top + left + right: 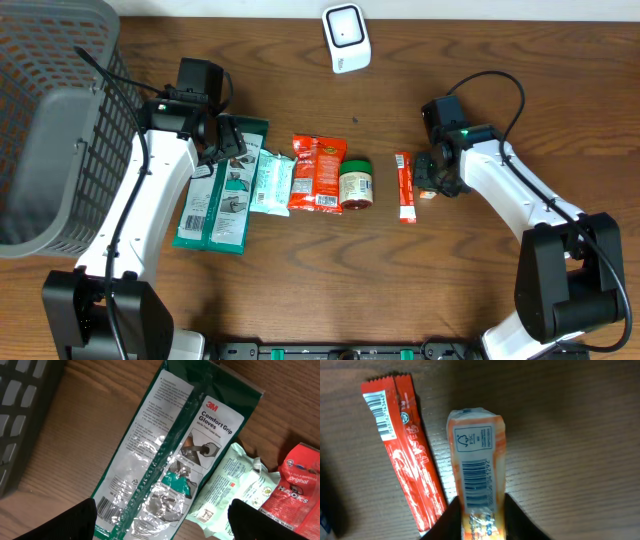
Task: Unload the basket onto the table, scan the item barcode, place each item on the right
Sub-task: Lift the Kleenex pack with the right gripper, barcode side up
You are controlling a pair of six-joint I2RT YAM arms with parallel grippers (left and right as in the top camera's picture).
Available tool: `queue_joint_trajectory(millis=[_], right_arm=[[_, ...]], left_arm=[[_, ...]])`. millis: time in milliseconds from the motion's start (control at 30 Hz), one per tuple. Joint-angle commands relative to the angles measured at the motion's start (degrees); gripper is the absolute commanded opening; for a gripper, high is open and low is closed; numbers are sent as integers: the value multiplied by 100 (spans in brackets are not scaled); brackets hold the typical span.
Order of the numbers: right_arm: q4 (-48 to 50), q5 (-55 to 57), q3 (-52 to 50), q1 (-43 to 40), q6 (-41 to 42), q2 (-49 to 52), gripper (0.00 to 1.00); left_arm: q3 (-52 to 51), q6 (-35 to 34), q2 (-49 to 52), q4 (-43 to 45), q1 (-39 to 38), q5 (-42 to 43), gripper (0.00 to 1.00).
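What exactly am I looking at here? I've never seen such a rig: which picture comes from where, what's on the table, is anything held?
Two white robot arms, each ending in a two-finger gripper, work at a wooden table. The wide picture looks down from above; the other two come from wrist cameras. On the table lie a 3M Comfort Grip Gloves pack, a pale green pouch, a red snack bag, a green-lidded jar and a red stick sachet; a white scanner sits at the far edge, a grey basket at one side. The left gripper hangs open over the gloves. The right gripper clasps an orange-and-white pack, barcode facing its camera.
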Motion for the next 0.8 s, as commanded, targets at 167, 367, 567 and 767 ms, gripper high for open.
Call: queue_joint_trajectory(millis=[167,367,567,767], right_arm=[[-127,662,144,-26,-330,-85,7],[-382,1912,149,-46,-474,-151,8],[-308,1502,116,-15,-214,-131,9],[136,946,-83,85,-212,-101,14]], left_arm=[[-17,37,11,-17,2,-33,84],[-17,37,11,-17,2,-33,84],[-17,37,11,-17,2,-33,84],[-17,37,11,-17,2,-33,84]])
